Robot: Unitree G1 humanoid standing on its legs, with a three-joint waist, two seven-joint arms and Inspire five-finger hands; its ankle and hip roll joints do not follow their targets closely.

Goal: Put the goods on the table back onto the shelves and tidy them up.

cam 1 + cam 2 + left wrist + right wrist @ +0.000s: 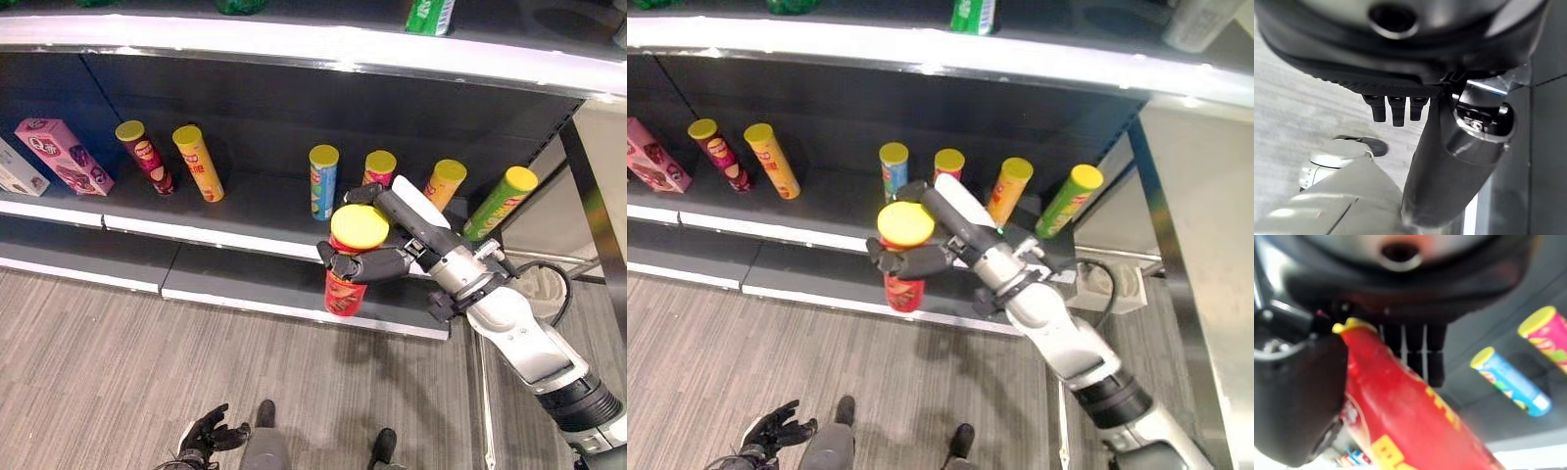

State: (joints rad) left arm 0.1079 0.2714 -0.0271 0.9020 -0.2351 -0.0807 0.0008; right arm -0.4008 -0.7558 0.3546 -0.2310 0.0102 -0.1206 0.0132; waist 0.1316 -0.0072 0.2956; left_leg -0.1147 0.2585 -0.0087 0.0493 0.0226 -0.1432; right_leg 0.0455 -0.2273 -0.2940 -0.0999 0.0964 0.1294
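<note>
Left eye view: a red can (345, 284) with a yellow lid is held upright in front of the dark shelf (245, 206), out past the shelf's front edge and above the lower ledge (284, 284).
Right hand (377, 257): its fingers and thumb are curled round the upper part of the red can, just under the lid; the arm comes in from the lower right.
Right wrist view: the red can (1410, 421) lies between the thumb (1298, 401) and the fingers (1413, 357), tight against both.
Cans behind the hand: a blue can (322, 181), a pink can (378, 168), an orange can (444, 183) and a green can (500, 203) stand on the shelf, all with yellow lids; the orange and green ones lean to the right.
Cans further left: a dark red can (145, 157) and a yellow can (199, 163) stand near each other, both leaning, well apart from the blue can.
Boxes: a pink box (63, 155) leans at the shelf's left end, with a white box (18, 171) at the view's edge beside it.
Upper shelf: a green carton (429, 16) stands above the white shelf edge.
Left hand (208, 436): low above the grey wooden floor (118, 372), its fingers loosely spread and holding nothing.
Left wrist view: the straight fingers (1393, 108) hang free over the floor.
</note>
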